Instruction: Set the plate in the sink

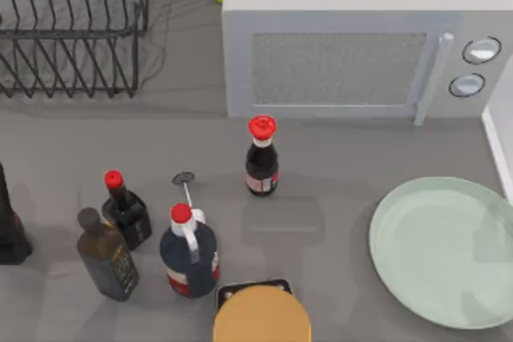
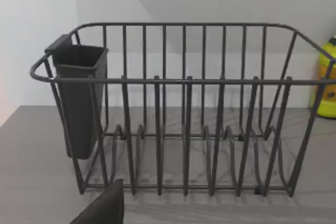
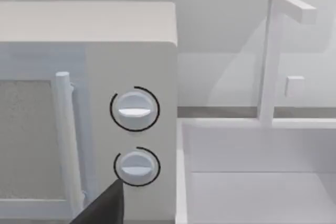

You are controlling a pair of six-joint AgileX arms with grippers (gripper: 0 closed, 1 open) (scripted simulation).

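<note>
Grey countertop (image 1: 337, 158) w/ a boxy grey microwave (image 1: 353, 46) at back. The large pale mint-green glossy plate (image 1: 445, 250) lay flat on it at the right, untouched, just beside the white-rimmed recessed sink (image 3: 252, 182) (rim sliver (image 1: 497, 154) in top view). Nothing done yet; pick-up and transfer remained. Grip state of either arm: empty.

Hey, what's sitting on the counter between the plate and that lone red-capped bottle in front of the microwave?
Nothing: in the top view, bare grey counter runs from the bottle to the plate.
</note>
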